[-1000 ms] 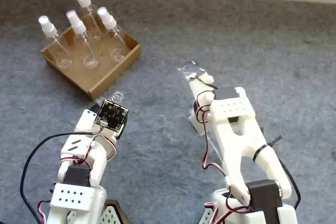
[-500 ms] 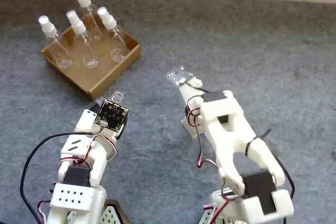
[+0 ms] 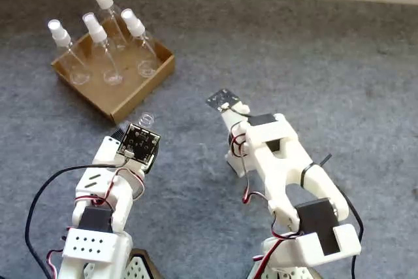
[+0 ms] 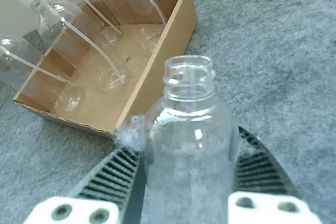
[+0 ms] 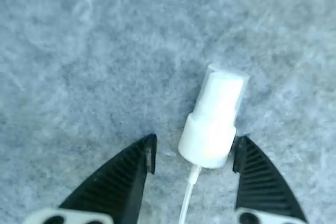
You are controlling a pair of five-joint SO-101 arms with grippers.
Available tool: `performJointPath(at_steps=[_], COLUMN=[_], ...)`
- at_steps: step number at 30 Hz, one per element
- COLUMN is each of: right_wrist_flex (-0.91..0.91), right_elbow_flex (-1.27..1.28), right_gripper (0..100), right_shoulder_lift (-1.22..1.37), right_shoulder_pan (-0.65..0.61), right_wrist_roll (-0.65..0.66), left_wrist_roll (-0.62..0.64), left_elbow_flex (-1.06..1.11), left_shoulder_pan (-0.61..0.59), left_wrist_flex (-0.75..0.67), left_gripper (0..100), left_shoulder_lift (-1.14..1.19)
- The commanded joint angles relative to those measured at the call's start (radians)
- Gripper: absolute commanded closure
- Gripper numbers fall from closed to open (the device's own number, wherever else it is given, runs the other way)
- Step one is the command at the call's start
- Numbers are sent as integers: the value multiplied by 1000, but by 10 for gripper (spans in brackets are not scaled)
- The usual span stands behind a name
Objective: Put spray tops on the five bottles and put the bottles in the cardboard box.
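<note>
At the far left the box (image 3: 149, 78) sits on the table (image 3: 326, 63), with four capped bottles (image 3: 95, 29) standing in it. Just beside its near corner my left end effector (image 4: 189, 156) is clamped on the body of the fifth bottle (image 4: 189, 108). I hold it upright with its threaded neck open and clear above the fingers.

To the right, my right end effector (image 5: 194, 145) has its jaws spread wide and straddles the spray top (image 5: 212, 124), which seems to lie on the table. One finger is just beside the white collar and there is a gap at the other. The thin dip tube trails back toward my wrist.

I judge the top to be very light, with smooth hard plastic that could slip or roll when squeezed. The tube is flexible and easy to bend. The collar looks like the firmest place to grip, leaving the tube free. The clear bottle looks thin-walled and slick, so it wants a firm mid-body hold while I fit the top.
</note>
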Motion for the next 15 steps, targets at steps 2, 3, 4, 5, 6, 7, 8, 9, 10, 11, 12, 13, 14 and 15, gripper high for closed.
performJointPath(at_steps=[2, 3, 4, 5, 6, 7, 8, 9, 10, 11, 12, 13, 14, 15], right_wrist_flex=[-16, -36, -62, -91, -114, -130, -139, -140, -140, -140, -140, -140, -140, -140], right_elbow_flex=[-12, -12, -12, -8, -5, -2, -2, -2, -2, -2, -2, -2, -2, -2], right_gripper=[779, 779, 779, 779, 779, 779, 779, 779, 779, 779, 789, 809, 837, 867], right_shoulder_lift=[-36, -28, -21, -15, -10, -8, -8, -10, -12, -13, -13, -8, -7, -7], right_shoulder_pan=[-7, -7, -7, -7, -7, -8, -15, -19, -24, -28, -33, -35, -35, -35], right_wrist_roll=[9, 9, 9, 9, 9, 9, 9, 9, 9, 9, 9, 9, 9, 9], left_wrist_roll=[-9, -9, -9, -9, -9, -9, -9, -9, -9, -9, -9, -9, -9, -9], left_elbow_flex=[25, 25, 25, 25, 25, 25, 25, 25, 25, 25, 25, 25, 25, 25], left_shoulder_pan=[13, 13, 13, 13, 13, 13, 13, 13, 13, 13, 13, 13, 13, 13], left_wrist_flex=[-12, -12, -12, -12, -12, -12, -12, -12, -12, -12, -12, -12, -12, -12], left_gripper=[940, 940, 940, 940, 940, 940, 940, 940, 940, 940, 940, 940, 940, 940], left_shoulder_lift=[-16, -16, -16, -16, -16, -16, -16, -16, -16, -16, -16, -16, -16, -16])
